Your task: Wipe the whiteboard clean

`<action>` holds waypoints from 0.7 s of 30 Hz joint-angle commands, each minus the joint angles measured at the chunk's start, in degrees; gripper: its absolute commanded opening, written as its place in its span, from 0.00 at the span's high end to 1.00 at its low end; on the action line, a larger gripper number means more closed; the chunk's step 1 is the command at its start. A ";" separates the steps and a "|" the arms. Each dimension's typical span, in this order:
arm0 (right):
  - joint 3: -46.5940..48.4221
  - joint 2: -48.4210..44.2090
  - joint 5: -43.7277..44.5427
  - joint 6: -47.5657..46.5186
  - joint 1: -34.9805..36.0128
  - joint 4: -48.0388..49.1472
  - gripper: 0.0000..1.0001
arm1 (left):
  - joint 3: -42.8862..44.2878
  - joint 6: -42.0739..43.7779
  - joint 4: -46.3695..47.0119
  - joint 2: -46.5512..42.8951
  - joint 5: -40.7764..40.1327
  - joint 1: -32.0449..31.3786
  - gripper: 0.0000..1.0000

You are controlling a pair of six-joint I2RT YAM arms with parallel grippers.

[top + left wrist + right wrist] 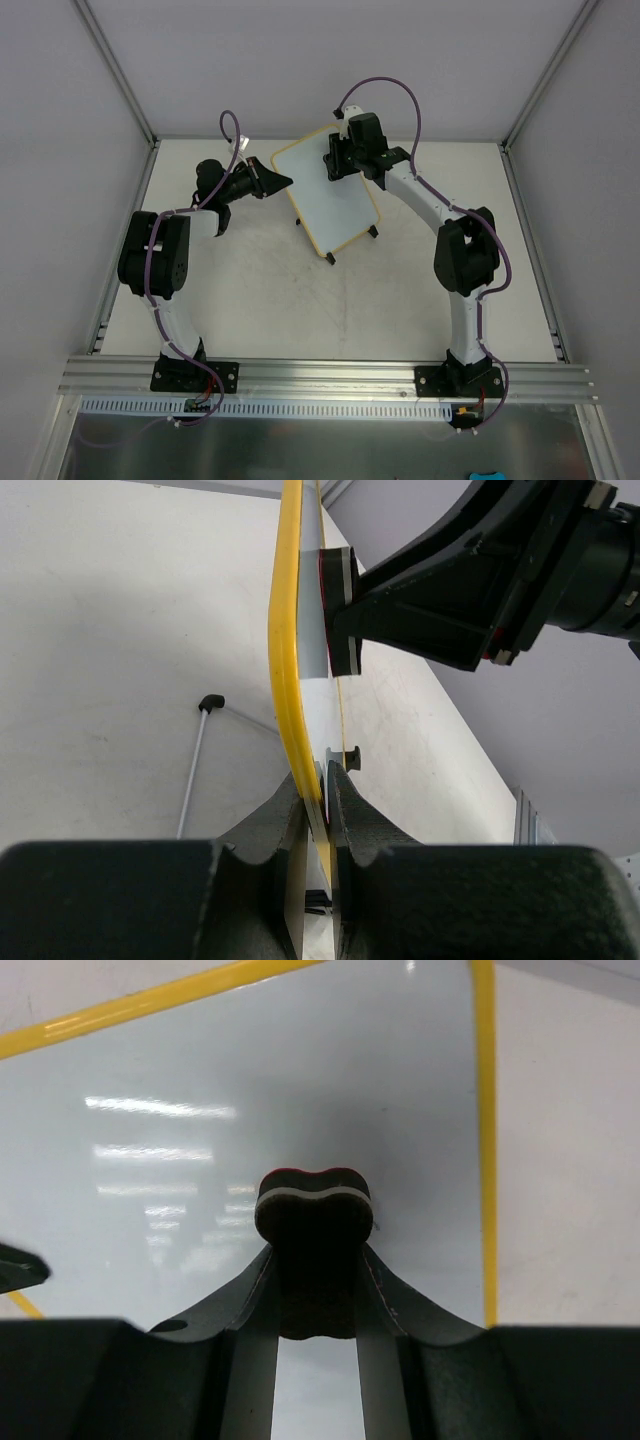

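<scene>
The whiteboard (330, 195), white with a thin yellow frame and black feet, stands tilted at the table's middle back. My left gripper (283, 181) is shut on its left edge; in the left wrist view the yellow frame (283, 660) runs up from between my fingers (322, 792). My right gripper (335, 160) is shut on a small black eraser block (314, 1222) with a red and white back, pressed against the board's white face (180, 1080) near its upper right. The eraser (337, 610) also shows in the left wrist view against the board. No writing shows.
A thin grey rod with a black end (197, 755) props the board up from behind. Metal frame posts (120, 80) and white walls bound the table at the back and sides. An aluminium rail (330, 375) runs along the near edge.
</scene>
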 commanded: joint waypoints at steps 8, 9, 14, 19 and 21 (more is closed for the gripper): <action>2.17 2.44 6.26 -3.93 -5.89 0.46 1.00 | -0.11 5.51 2.92 -3.48 6.51 -1.15 1.00; 2.26 2.35 6.86 -4.46 -6.07 0.38 1.00 | -0.11 5.51 2.92 -3.48 6.51 -1.24 1.00; 2.17 2.35 5.82 -4.64 -6.07 0.46 1.00 | 0.07 5.42 2.84 -3.31 6.51 -1.32 1.00; 2.35 2.00 5.20 -4.81 -4.76 0.64 1.00 | 0.16 5.42 2.84 -3.13 6.51 -1.41 1.00; 2.35 1.74 5.90 -5.25 -4.05 0.64 1.00 | 0.25 5.42 2.92 -3.13 6.51 -1.50 1.00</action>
